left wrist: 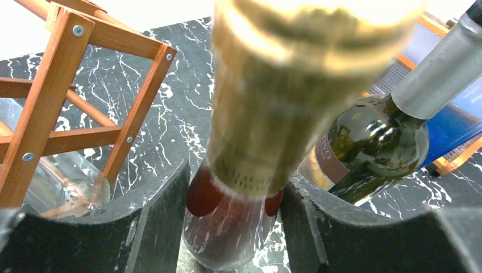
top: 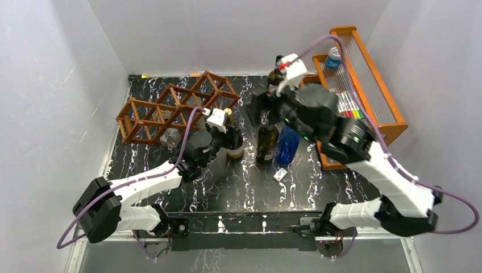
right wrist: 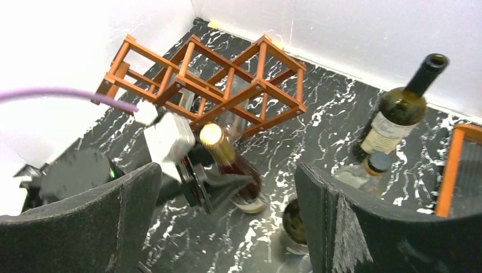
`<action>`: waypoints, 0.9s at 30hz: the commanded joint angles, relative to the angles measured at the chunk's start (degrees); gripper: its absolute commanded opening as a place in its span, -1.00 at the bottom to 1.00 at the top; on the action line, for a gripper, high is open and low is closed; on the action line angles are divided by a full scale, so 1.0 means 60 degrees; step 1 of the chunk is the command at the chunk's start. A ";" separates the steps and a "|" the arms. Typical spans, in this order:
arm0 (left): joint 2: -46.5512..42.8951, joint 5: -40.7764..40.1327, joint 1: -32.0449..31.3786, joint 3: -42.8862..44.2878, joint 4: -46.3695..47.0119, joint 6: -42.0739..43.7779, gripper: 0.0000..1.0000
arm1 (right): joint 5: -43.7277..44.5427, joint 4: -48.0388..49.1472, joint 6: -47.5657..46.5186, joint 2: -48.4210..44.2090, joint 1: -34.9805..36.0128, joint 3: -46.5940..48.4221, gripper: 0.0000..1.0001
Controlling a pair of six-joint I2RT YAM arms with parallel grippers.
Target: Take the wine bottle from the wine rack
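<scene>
The wine bottle [top: 234, 139], reddish glass with a gold foil top, is out of the rack and about upright, its base at the black marble table just right of the rack. My left gripper [top: 220, 141] is shut on its neck and shoulder; in the left wrist view the fingers [left wrist: 165, 227] press both sides of the bottle [left wrist: 227, 227]. The dark reddish-brown wine rack [top: 170, 108] lies at the back left and holds a clear bottle [top: 170, 136]. My right gripper [top: 262, 105] is open and empty, high over the table; it looks down on the bottle [right wrist: 241, 179] and rack [right wrist: 227, 85].
A dark green bottle [top: 267, 142] and a blue bottle [top: 288, 145] stand right of the held one. Another bottle [top: 277, 71] stands at the back. The orange shelf [top: 364, 91] is at the right. A small white item [top: 279, 174] lies on the table.
</scene>
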 commanded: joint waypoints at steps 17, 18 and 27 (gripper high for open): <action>-0.0906 0.0512 0.0143 -0.0220 0.1953 0.0867 -0.55 | -0.1106 0.0473 0.0678 0.1243 -0.0801 0.0429 0.93; -0.1017 0.0357 0.0139 -0.0316 0.1958 0.0634 -0.31 | -0.1064 0.0443 0.0664 0.1235 -0.0803 0.0372 0.94; -0.2615 0.0703 0.0143 -0.0469 -0.0231 0.0217 0.96 | -0.1427 0.0562 0.0291 0.1644 -0.0809 0.0534 0.96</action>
